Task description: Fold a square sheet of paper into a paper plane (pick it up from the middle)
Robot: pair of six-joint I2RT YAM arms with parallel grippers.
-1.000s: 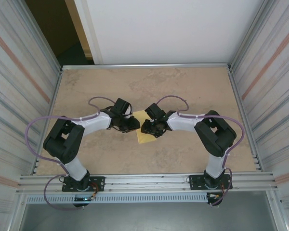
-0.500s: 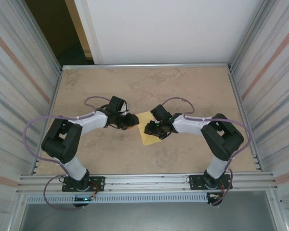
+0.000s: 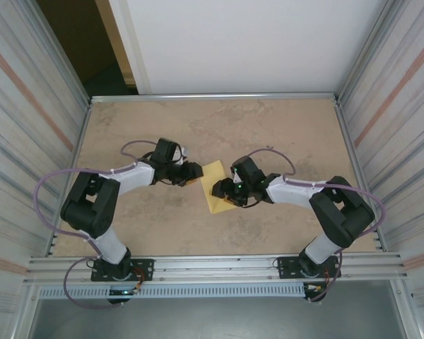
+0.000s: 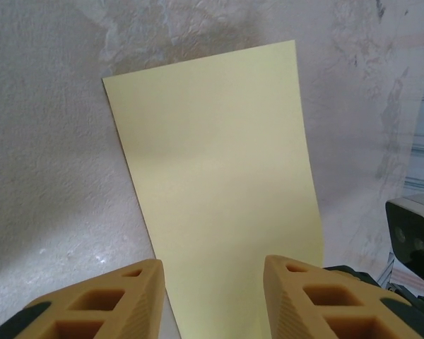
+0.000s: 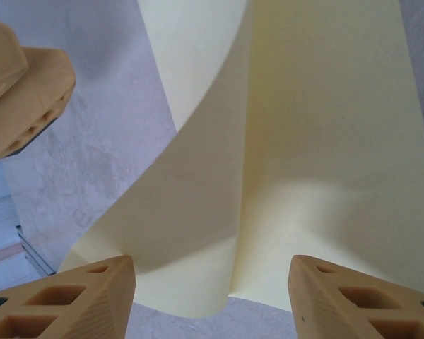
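Both tools have drawn apart since a second ago. Then they crowded together over the yellow sheet of paper point(image 3: 214, 173) at the centre of the overhead frame. Now the left tool point(image 3: 195, 176) sits at the sheet's left edge, and the right tool point(image 3: 223, 191) has risen a little, over the sheet's lower right part.

The sheet lies on the tan surface point(image 3: 268, 127) between the two tools, folded into a narrow rectangle.

In the left wrist view, the sheet runs flat from the top of the frame down into the gap between the two orange fingers point(image 4: 92, 304). They stand apart and hold nothing.

In the right wrist view, the sheet's near edge lies at the bottom centre, between widely parted fingers point(image 5: 353, 300) that are not pinching it. From a crease up the middle of that frame, the left layer curls up off the surface. Both fingers of the left tool show at the upper left, just beside the sheet.
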